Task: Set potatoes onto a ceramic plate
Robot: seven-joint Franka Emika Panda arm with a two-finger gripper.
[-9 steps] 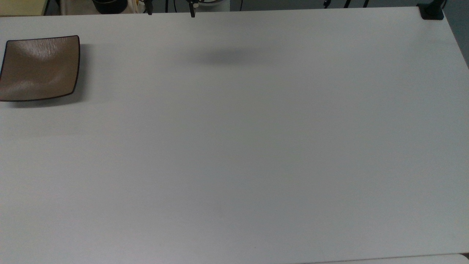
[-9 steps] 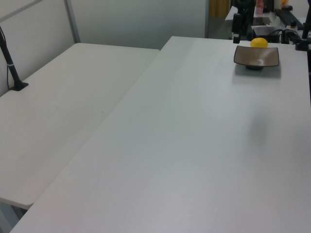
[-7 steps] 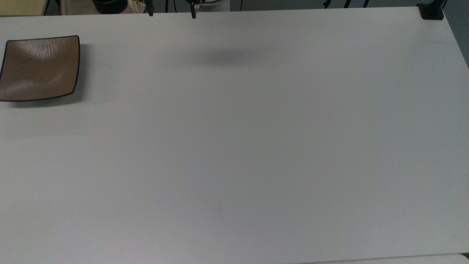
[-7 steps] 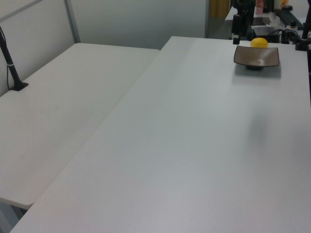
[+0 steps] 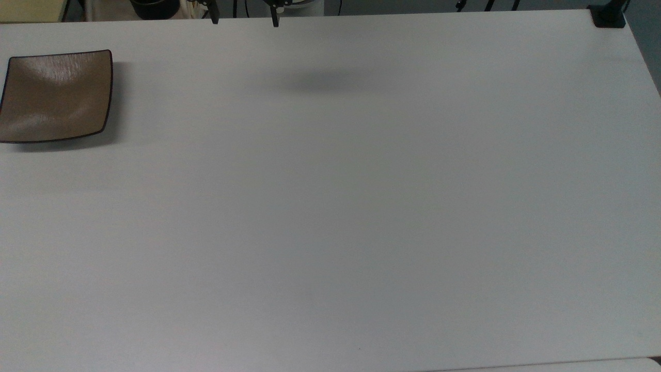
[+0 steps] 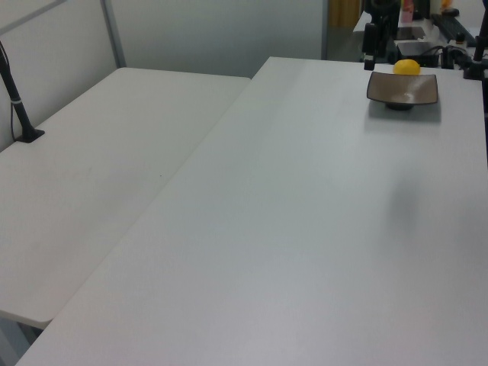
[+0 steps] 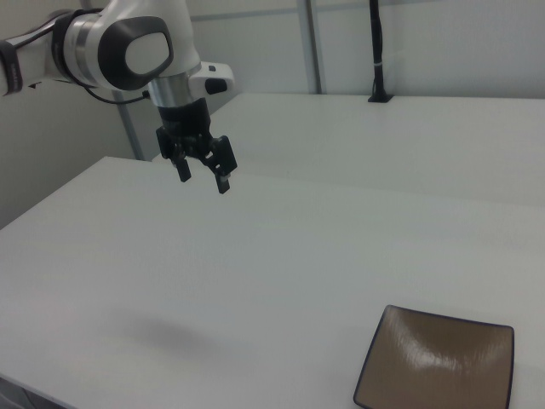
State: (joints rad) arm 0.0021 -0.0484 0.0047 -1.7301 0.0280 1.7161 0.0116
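Right view has the gripper [image 7: 203, 182] hanging high above the counter [image 7: 255, 281], its two fingers spread apart with nothing between them, well away from the ceramic plate [image 7: 438, 366] near the right view's lower right corner. The change over the last moment is small. In the top view the two dark fingertips [image 5: 275, 21] at the counter's far edge have slid a little toward the top view's right, and the soft shadow [image 5: 325, 80] under the arm has drifted with them. The ceramic plate sits just where it did, its brown surface bare. In the left view the potato [image 6: 406, 67] is a bright yellow oval just beyond the plate's far rim, and it has not moved either. From that angle it seems to lie behind the dish, not on it. The task therefore looks barely begun. The gripper is released and unloaded, and its slight drift carries it no closer to the potato. By my reading, the arm has yet to travel past the plate, come down and take hold of the potato before any placing can happen.
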